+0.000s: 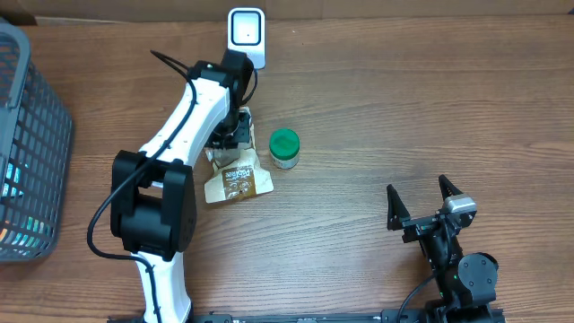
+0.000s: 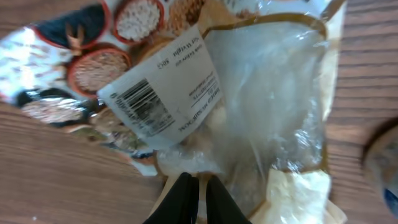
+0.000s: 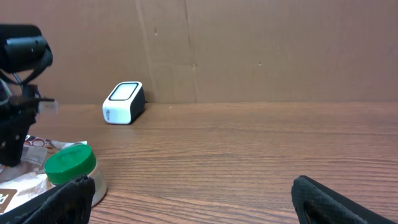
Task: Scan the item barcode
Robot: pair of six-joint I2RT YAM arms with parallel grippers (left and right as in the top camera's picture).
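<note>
Scanning task, early stage. The left fingers (image 2: 180, 200) stand almost together, pinched on the thin clear film at one end of the pouch (image 1: 235, 178). The grip therefore appears made, though the contact itself is only partly visible. The rest of the pouch stretches away ahead of the fingertips and seems to rest on the tabletop (image 1: 404, 99). Whether its gripped end is raised cannot be told. The barcode label (image 2: 140, 106) lies ahead of the left fingers and to one side, turned up toward the wrist camera — not toward the scanner (image 1: 246, 34). The scanner sits near, on the far side of the left fingers from the pouch. A green-lidded jar (image 1: 284, 148) stands just beside the pouch, clear of the grip. The right fingers (image 1: 395, 211) are spread wide and empty, well apart from every object. Judged done: reach and grasp. Judged left — lifting the pouch, turning its label to face the scanner window, and holding it there until it reads.
</note>
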